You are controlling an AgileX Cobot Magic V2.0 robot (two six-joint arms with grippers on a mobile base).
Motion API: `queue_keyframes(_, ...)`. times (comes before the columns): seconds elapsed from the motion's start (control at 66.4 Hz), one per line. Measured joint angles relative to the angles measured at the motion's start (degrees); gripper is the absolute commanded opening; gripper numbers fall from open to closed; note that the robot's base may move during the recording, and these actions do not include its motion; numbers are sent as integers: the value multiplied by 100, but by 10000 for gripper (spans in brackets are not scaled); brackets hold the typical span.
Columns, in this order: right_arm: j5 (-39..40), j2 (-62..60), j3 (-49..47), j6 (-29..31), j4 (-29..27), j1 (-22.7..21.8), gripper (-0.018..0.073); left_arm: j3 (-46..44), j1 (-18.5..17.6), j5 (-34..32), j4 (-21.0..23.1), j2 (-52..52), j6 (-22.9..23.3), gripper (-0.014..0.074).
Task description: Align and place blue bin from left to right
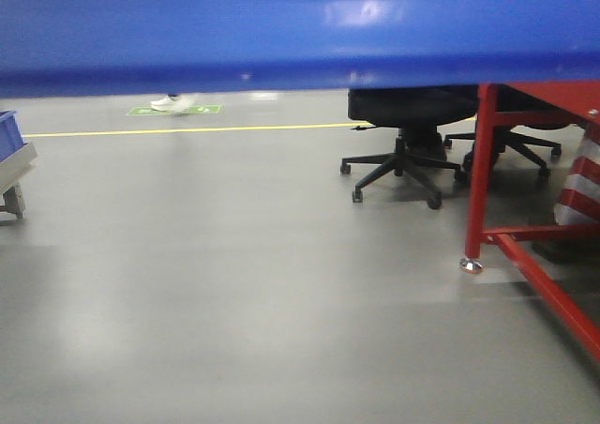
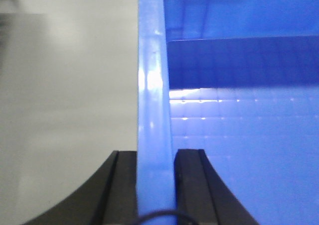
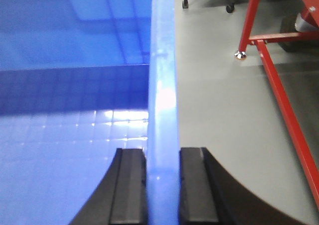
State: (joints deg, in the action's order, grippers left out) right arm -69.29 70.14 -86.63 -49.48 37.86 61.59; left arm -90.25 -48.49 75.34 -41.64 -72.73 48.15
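While you hold bin [image 1: 300,21] aloft over floor [image 1: 234,283], left gripper [image 2: 155,158] pinches its left rim, right gripper [image 3: 162,153] its right rim; bin spans crosswise between them, neither nearer, so shift rightward together

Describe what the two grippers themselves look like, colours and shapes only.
The left gripper and right gripper look alike: matte black fingers, flat inner faces, outer edges flaring in a curve toward the base. A thin dark cable loops at the bottom of the left wrist view. No markings show; the arms are out of view.
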Motion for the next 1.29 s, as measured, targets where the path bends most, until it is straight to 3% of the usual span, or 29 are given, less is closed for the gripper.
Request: queue_keyframes(1.294,0,0,0,0,0,0,-80,0,0,0,-71,-27,0,-111)
